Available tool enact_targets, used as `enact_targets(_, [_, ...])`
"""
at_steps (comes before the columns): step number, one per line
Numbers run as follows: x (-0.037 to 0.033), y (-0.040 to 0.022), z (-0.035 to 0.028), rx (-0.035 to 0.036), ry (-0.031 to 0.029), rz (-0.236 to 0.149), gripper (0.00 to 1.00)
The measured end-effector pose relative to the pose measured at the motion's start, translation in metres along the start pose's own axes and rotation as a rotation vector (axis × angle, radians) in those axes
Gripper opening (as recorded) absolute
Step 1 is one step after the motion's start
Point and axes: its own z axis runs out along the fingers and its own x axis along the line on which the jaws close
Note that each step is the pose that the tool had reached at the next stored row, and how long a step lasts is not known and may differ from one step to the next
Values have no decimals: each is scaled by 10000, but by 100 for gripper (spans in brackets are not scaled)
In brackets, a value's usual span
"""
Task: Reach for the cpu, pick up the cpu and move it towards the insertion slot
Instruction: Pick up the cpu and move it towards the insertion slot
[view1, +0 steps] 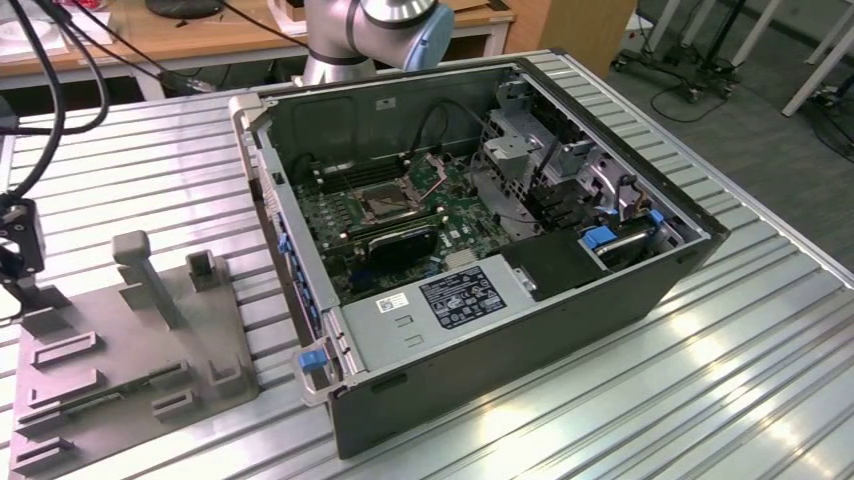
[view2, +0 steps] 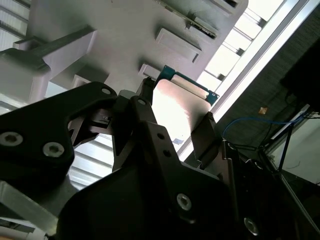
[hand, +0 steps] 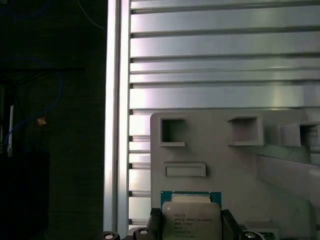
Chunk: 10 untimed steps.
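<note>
Two fingers of the gripper clamp the cpu by opposite edges, which leaves its metal top bare. It sits over the grey tray at the exterior view's left of the table. The insertion slot lies well apart, inside the open computer case.

The cpu, a flat pale square with a green rim, is gripped by the pincer. The insertion slot, a shiny frame with a dark middle, is seen well apart from it.
</note>
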Motion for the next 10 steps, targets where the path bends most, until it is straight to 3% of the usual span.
enact_targets(10, [-1,5,-125,0,-1,0,55])
